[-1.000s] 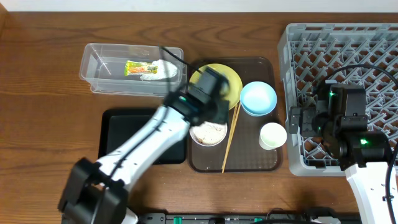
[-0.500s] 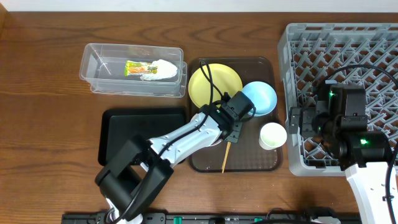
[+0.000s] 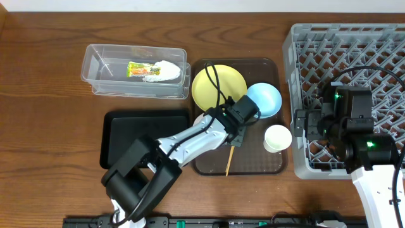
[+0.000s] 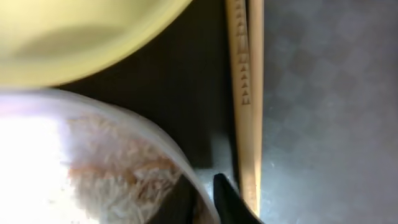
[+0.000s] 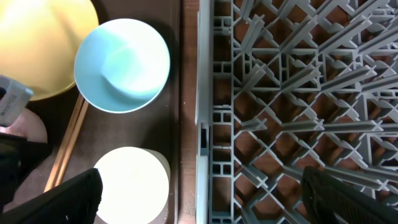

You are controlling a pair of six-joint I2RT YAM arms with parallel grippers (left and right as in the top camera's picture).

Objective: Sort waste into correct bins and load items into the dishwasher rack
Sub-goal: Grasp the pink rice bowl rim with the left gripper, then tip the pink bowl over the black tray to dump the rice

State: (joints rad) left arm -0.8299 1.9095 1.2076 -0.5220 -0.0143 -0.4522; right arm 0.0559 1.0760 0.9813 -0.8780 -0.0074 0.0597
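Observation:
My left gripper (image 4: 205, 186) is shut on the rim of the white bowl (image 4: 124, 155), one finger inside over the rice-like scraps (image 4: 106, 168) and one outside. Overhead, the left gripper (image 3: 226, 134) and its arm hide that bowl. The chopsticks (image 4: 245, 93) lie just to its right, the yellow plate (image 3: 215, 85) behind it. The blue bowl (image 3: 264, 99) and white cup (image 3: 277, 137) stand on the brown tray (image 3: 253, 166). My right gripper (image 5: 202, 193) hangs open over the left edge of the dishwasher rack (image 3: 354, 63), nothing between its fingers. The wrapper (image 3: 144, 69) lies in the clear tub (image 3: 101, 79).
The black tray (image 3: 126, 136) lies left of the brown tray, with my left arm reaching across its near right corner. The clear tub stands behind it. The rack (image 5: 292, 93) fills the table's right side, and the cup (image 5: 130, 183) sits close to its edge.
My left gripper has come down from over the plate to the white bowl's right side, and its jaws have closed on the rim. The right arm has not moved.

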